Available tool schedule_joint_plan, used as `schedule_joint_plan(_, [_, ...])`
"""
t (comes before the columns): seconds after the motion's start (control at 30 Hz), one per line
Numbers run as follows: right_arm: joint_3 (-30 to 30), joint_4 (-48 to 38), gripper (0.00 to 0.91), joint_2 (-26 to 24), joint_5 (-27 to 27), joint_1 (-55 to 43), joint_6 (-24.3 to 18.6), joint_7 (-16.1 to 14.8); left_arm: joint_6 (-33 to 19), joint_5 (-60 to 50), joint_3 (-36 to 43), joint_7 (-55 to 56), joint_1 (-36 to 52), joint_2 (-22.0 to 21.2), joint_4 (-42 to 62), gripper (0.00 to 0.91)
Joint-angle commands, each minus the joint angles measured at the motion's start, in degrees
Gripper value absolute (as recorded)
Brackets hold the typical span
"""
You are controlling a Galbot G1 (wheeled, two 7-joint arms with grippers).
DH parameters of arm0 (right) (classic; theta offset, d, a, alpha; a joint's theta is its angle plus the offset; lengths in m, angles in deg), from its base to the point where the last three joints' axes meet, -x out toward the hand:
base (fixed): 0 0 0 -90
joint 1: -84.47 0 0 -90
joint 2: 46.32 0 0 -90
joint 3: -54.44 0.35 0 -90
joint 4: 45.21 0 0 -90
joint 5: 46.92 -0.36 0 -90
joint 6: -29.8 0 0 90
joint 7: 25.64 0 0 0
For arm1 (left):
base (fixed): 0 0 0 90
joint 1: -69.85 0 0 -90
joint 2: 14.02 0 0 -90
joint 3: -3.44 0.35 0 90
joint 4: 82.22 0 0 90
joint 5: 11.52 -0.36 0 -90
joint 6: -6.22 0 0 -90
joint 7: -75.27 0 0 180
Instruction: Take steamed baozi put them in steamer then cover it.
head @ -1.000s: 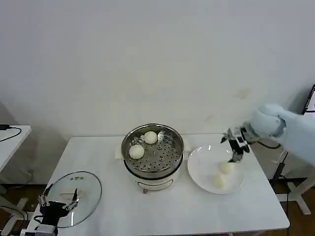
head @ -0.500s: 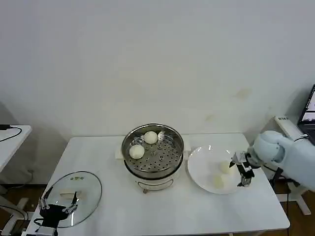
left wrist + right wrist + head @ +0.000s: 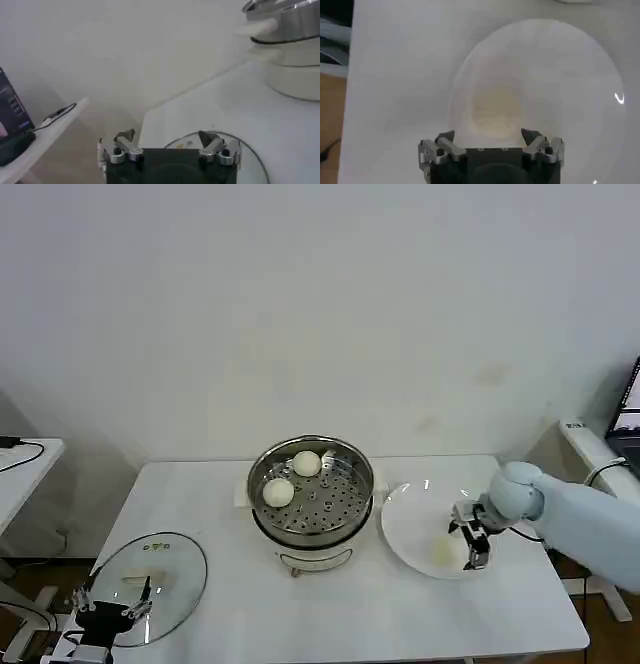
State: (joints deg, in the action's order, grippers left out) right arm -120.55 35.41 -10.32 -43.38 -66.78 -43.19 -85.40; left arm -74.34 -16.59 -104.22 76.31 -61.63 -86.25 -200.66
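Observation:
The steamer [image 3: 345, 509] stands mid-table with two steamed baozi [image 3: 306, 463] [image 3: 278, 493] on its perforated floor. Another baozi [image 3: 443, 552] lies on the white plate [image 3: 410, 519] to the steamer's right. My right gripper [image 3: 474, 554] hangs low over that plate, open. In the right wrist view a baozi [image 3: 497, 112] lies on the plate [image 3: 580, 85] just ahead of the gripper [image 3: 488, 136], in line with the gap between its fingers and untouched. The glass cover [image 3: 170, 564] lies flat at the front left. My left gripper [image 3: 110, 609] is parked, open, at the cover's near edge [image 3: 252, 157].
The steamer's white pot base [image 3: 295, 75] shows far off in the left wrist view. A side table with a cable [image 3: 20, 454] stands off to the left. Bare table top lies in front of the steamer and between the cover and the pot.
My right gripper has dropped from above the plate's far side and swung in low over the plate, covering one baozi in the head view. The left gripper has slid slightly nearer.

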Motion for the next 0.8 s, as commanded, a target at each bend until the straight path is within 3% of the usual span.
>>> schedule_joint_plan(0.03, [0.5, -3.9, 0.907, 4.3, 0.4, 1.3, 0.1, 0.0, -0.1, 0.0, 0.0, 0.0, 0.1, 0.1, 0.3, 0.907])
schedule_joint_plan(0.1, [0.4, -3.9, 0.887, 4.4, 0.5, 1.3, 0.3, -0.1, -0.1, 0.1, 0.0, 0.0, 0.2, 0.0, 0.4, 0.907])
schedule_joint_plan(0.2, [0.2, -3.9, 0.786, 4.4, 0.7, 1.3, 0.7, 0.0, -0.1, 0.1, 0.0, 0.0, 0.4, -0.1, 0.5, 0.907])
schedule_joint_plan(0.57, [0.7, -4.1, 0.685, 4.1, 0.9, 1.8, 1.7, 0.7, -0.2, 0.1, 0.1, 0.0, 0.4, -0.2, 0.5, 0.907])
schedule_joint_plan(0.8, [1.5, -3.3, 0.564, 3.3, 1.2, 1.9, 2.0, 0.7, -0.2, 0.1, -0.1, 0.1, 0.1, -0.3, 0.2, 0.907])
